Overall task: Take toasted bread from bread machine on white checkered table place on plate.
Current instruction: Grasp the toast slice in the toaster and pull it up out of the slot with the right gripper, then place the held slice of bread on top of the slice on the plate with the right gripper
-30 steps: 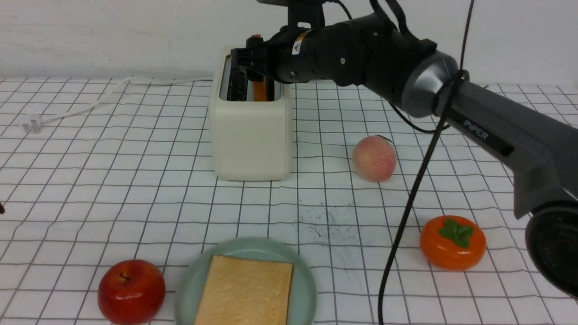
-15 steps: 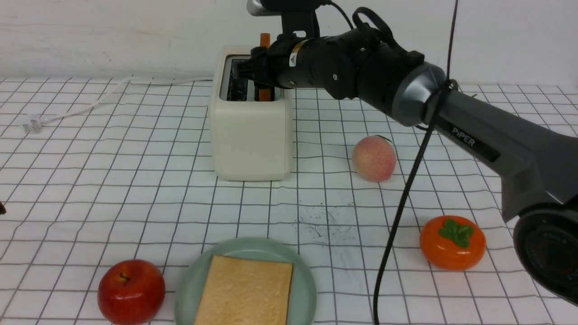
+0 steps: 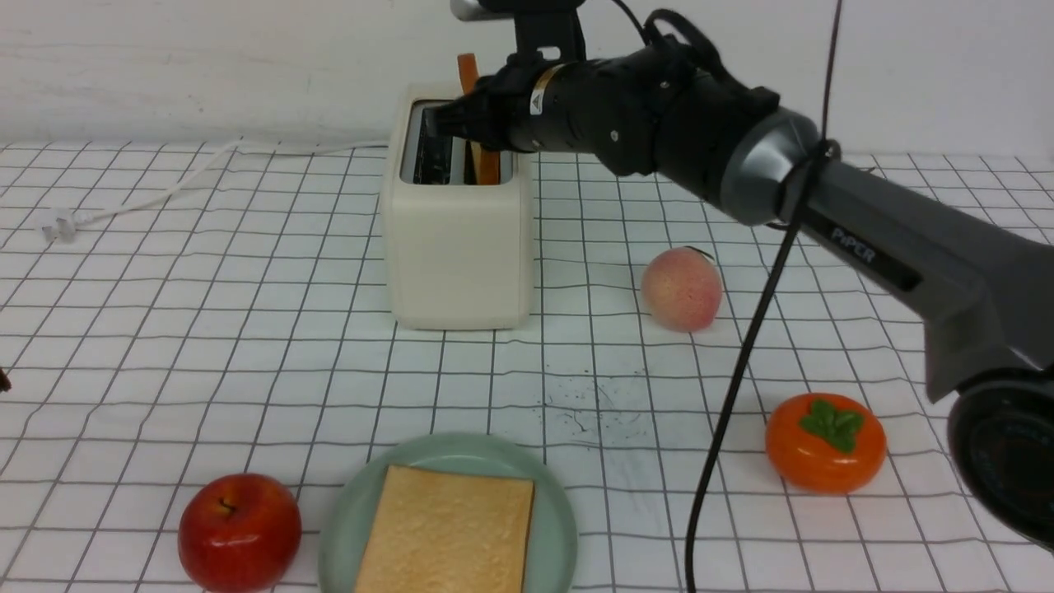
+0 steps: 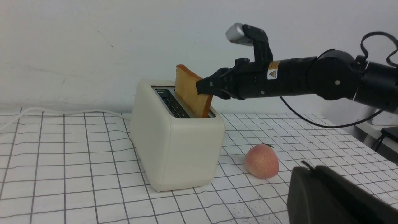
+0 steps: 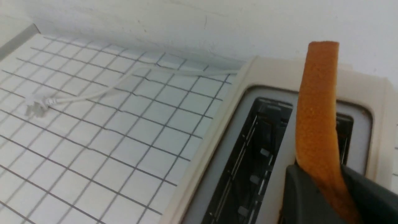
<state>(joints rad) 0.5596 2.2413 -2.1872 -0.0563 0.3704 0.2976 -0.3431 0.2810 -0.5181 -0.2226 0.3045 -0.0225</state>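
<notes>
I'm clamping the right tool point(image 4: 200, 88) on the crust edge of the toast slice point(image 4: 187, 91), which is standing half out of the bread machine point(image 4: 177, 149), and I'm judging it light, stiff yet crumbly, best pinched gently there.

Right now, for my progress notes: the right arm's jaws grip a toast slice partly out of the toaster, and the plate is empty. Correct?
Not quite. The plate is not empty: one toast slice lies on it, as the front view shows. The rest holds: the jaws of the right arm grip a second slice partly out of the toaster.
</notes>
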